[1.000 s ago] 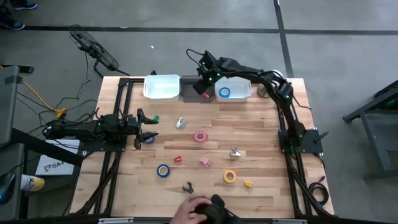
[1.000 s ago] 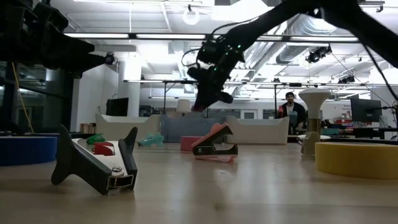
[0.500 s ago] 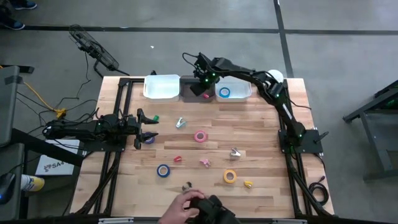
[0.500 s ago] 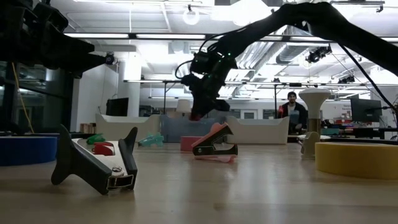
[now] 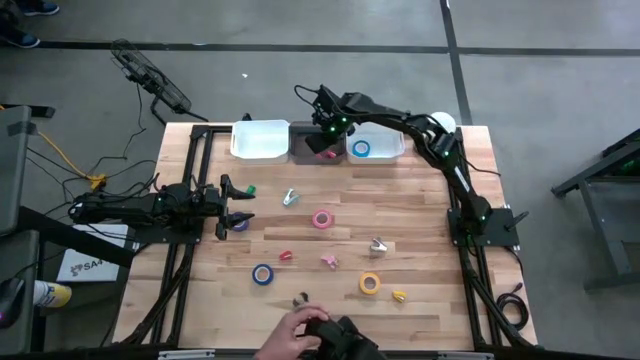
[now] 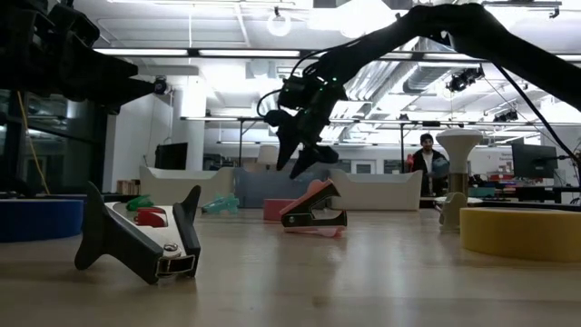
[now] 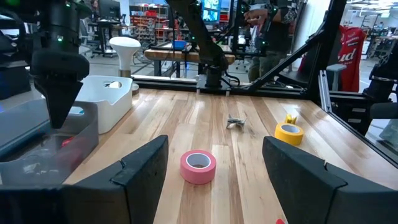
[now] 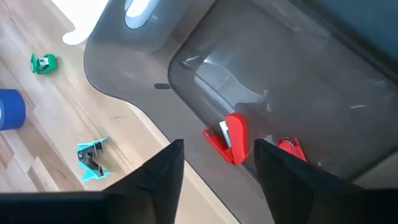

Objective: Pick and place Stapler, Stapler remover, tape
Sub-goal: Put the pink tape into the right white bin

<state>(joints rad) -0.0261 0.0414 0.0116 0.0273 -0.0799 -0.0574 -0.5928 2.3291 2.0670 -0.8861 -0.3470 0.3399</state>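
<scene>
1. Right gripper (image 8: 214, 162) hangs over the grey bin (image 8: 298, 81) at the high view's upper centre, fingers spread, a red stapler (image 8: 230, 138) lying inside below, apparently dropped for sorting.
2. Left gripper (image 7: 214, 171), fingers spread, waits at left, facing the pink tape (image 7: 198, 167) mid-desk.

A pale wooden surface (image 5: 420, 200) fills the overhead view, ringed by grey concrete floor (image 5: 550, 90). Directly under the right pincer (image 5: 325, 140), at the far edge, sits a translucent grey tray (image 5: 300, 152). A white tray (image 5: 260, 140) lies just beside it, toward the left pincer (image 5: 235, 208), and another white tray (image 5: 388, 150) flanks it on the other side. Black cables (image 5: 150, 80) trail over the floor beyond the left pincer. Well away from both pincers, at the near edge, a person (image 5: 295, 335) reaches in with a dark object (image 5: 345, 342). From surface level, another person (image 6: 425, 162) stands far behind the right pincer, beside a white lamp (image 6: 458, 145).
</scene>
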